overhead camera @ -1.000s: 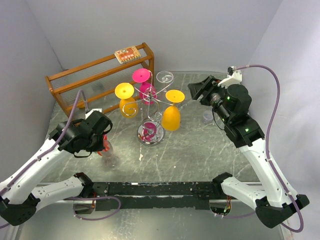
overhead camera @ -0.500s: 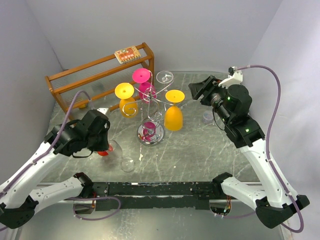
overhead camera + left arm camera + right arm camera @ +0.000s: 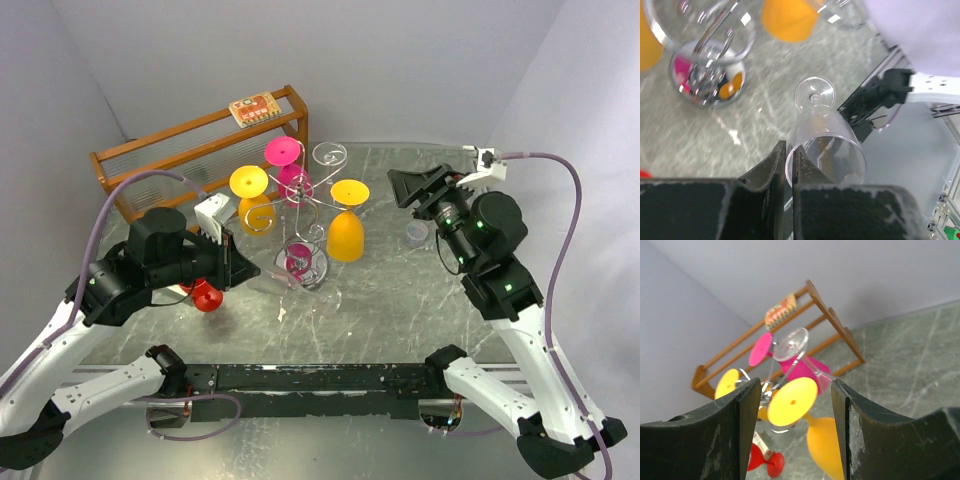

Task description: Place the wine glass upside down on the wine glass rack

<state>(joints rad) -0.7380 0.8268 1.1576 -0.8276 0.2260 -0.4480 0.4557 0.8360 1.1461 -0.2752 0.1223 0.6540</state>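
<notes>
Clear wine glass [image 3: 826,144] rim pinched btwn left fingers [image 3: 767,170].

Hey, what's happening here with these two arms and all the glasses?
The left arm's claw is pinching a clear wine glass by its rim, holding it tipped on its side close to the silver wine glass rack. The glass is not on the rack yet. Coloured glasses, such as an orange one, already hang upside down there. The right claw is open, holds nothing, and hovers beside the rack.
</notes>
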